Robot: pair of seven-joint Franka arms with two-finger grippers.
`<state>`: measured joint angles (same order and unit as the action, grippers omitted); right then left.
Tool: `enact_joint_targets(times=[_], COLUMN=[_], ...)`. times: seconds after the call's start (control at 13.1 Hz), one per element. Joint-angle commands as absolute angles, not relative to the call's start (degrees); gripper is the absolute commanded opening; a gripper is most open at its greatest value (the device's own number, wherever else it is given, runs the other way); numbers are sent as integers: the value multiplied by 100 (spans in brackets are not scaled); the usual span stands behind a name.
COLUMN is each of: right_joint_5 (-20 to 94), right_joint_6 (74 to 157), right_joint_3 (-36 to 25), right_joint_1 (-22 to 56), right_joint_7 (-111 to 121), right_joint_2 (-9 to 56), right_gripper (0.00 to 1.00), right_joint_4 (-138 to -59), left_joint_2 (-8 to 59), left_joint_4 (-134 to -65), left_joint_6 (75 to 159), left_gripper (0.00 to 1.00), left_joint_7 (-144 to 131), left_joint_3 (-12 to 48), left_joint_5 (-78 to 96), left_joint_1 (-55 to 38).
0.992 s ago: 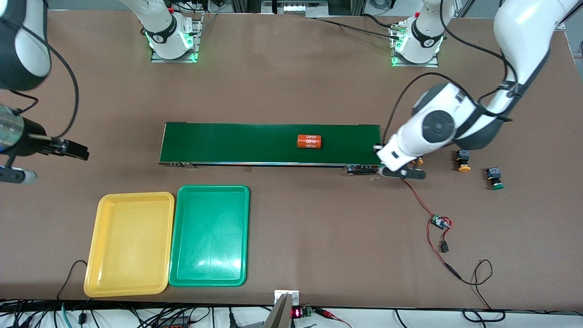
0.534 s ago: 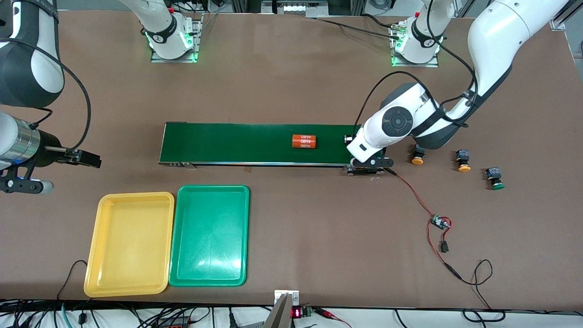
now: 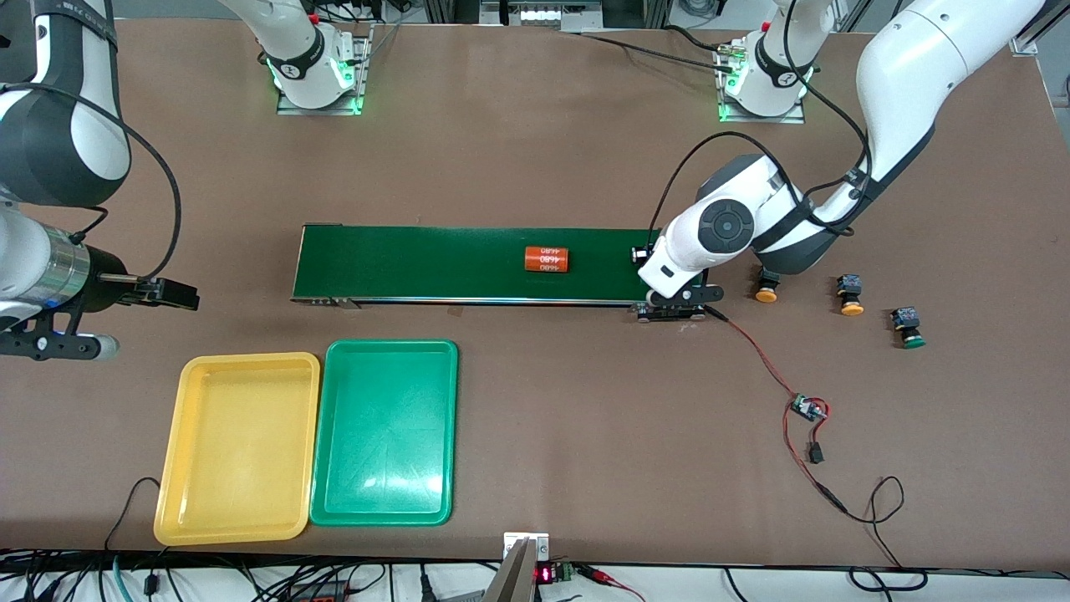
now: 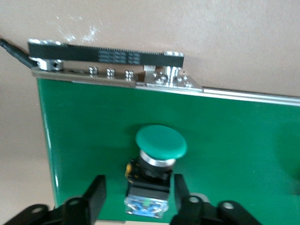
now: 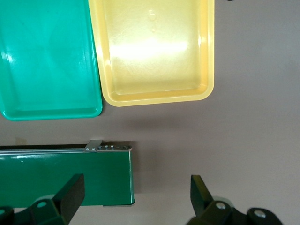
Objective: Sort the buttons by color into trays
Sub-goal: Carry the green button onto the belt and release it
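Left gripper (image 4: 136, 199): fingers parted, low over the belt's end at the left arm's side; one finger clear of the button, the other just beside it.
Green button (image 4: 157, 166): lying on the conveyor belt (image 3: 418, 263) between those fingers, lower middle of the left wrist view.
Other buttons: two orange-capped (image 3: 765, 288) (image 3: 851, 294) and one green-capped (image 3: 908, 326) on the table, right of the front view.
Right gripper (image 5: 136, 197): spread wide, empty, waiting at the belt's other end.
Trays: yellow tray (image 3: 238, 447) and green tray (image 3: 384, 431) side by side, lower left of the front view.
Orange cylinder (image 3: 547, 259): on the belt, mid-frame.
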<state>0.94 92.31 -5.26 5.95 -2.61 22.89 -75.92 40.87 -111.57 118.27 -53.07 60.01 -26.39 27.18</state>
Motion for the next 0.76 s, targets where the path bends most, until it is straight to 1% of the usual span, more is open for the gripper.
enact_joint_targets(times=[0.0, 0.23, 0.31, 0.38, 0.53, 0.69], right_joint_5=[167, 185, 193, 193, 193, 193], right_joint_6=[9264, 9255, 9255, 9255, 9255, 9264], right_joint_3=[-501, -492, -492, -483, -483, -483], right_joint_1=[571, 633, 642, 642, 685, 677], right_joint_7=[-44, -53, -53, -44, -53, -53], right_joint_2=[2285, 2285, 2285, 2285, 2285, 2285], right_gripper=[100, 100, 100, 100, 100, 100], right_joint_4=[-7567, -7559, -7559, -7559, -7559, -7559], left_joint_2=[3894, 3876, 3885, 3902, 3902, 3920], left_joint_4=[-10935, -10181, -9856, -9600, -9317, -9290], left_joint_6=[11656, 10700, 10253, 9978, 9853, 9861], left_gripper=[100, 100, 100, 100, 100, 100], left_joint_7=[-5317, -4846, -4538, -4309, -3756, -3045], left_joint_3=[6195, 6267, 6197, 6083, 5461, 5056], left_joint_5=[-2681, -2689, -2759, -2821, -2865, -3119], left_joint_1=[2935, 3146, 3190, 3260, 3532, 3735])
